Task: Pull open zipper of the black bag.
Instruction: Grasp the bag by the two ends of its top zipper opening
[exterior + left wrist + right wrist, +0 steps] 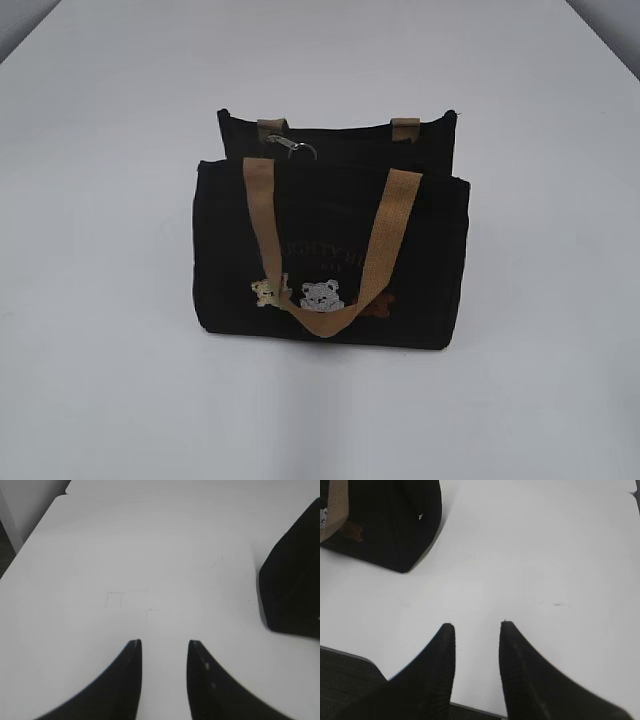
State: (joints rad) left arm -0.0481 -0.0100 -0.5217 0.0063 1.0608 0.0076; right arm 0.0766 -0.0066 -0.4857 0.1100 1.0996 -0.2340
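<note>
A: We are locating the black bag [325,245] first. In the exterior view it is standing upright near the middle of the white table [100,380], tan handle [330,250] draped down its front. The zipper [340,135] is running left to right along the top edge, and its silver pull [292,147] is sitting toward the left end of that line.

B: So the long axis is lying across us, and any travel left for the pull is, we are judging, toward the right end. Where are the grippers?

A: Neither is showing in the exterior view. In the left wrist view the left gripper [164,642] is hanging over bare table with its fingers parted and nothing between them; the bag's dark side is lying ahead and to the right of them, well apart. In the right wrist view the right gripper [477,625] is likewise parted and empty, with the bag ahead and to the left, also well apart.

B: Which arm are we rating as nearer the pull?

A: We are judging the left, since the pull is sitting left of centre. However, neither wrist view is showing the zipper or the pull at all; only the exterior view is giving us those. The wrist views alone are showing the finger gaps.
</note>
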